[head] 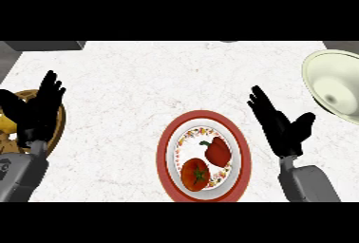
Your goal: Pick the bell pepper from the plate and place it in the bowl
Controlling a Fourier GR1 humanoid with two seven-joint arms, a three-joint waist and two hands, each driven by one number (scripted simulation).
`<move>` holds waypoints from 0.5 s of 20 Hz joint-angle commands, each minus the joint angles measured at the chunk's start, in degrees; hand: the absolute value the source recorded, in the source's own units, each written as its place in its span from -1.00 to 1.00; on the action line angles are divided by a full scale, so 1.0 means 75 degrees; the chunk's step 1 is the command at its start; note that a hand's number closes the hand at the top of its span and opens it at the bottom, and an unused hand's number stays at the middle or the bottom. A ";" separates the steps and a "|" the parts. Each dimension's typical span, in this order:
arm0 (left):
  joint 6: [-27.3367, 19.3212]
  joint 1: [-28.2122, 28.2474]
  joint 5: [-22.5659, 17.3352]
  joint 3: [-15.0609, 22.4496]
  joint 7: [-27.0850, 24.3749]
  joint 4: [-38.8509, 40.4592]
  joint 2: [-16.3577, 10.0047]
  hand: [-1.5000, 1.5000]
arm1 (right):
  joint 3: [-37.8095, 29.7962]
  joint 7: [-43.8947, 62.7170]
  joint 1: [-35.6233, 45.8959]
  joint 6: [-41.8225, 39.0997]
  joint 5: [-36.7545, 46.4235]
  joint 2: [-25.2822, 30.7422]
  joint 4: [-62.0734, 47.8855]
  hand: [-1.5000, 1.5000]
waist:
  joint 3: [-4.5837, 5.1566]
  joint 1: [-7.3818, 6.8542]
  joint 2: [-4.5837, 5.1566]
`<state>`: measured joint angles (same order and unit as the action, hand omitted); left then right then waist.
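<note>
My grey forearms come in over the counter's near edge, the right one [308, 182] beside the plate and the left one [21, 175] at the near left corner. My right hand [284, 130] hovers open, fingers straight and pointing toward the far edge, thumb spread out to the right. It holds nothing and touches nothing. It is just to the right of the plate [163, 156], apart from its rim.

The plate has a red rim and a flowered band inside it, and it lies on the white marble counter [140, 80] close to the near edge, about midway along it. The red bell pepper [217, 151] lies on the plate's right half, its green stem pointing left and toward the far edge. A red tomato [195, 174] with a green calyx lies beside it, nearer to me and to the left. Whether the two touch I cannot tell.

The pale bowl [329, 71] is at the counter's right edge toward the far corner, well apart from the plate and partly cut off by the view's side.

My left hand [38, 111] rests open at the left edge, fingers up, over a brown round dish [61, 124] holding something yellow [5, 126] that I cannot make out.
</note>
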<state>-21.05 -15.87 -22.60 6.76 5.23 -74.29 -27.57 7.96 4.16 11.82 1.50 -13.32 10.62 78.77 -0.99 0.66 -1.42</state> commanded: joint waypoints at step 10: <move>0.0390 0.0445 0.0542 0.0307 -0.0528 -0.0681 -0.0469 0.00 | 0.0865 -0.0399 0.1126 -0.0825 0.3284 0.2808 0.1875 -1.00 | 0.0140 0.0061 0.0041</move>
<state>-19.23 -14.99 -18.49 9.14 2.04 -76.98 -30.00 13.79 -0.48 24.54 -9.59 1.73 26.57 89.89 0.42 -0.13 -1.53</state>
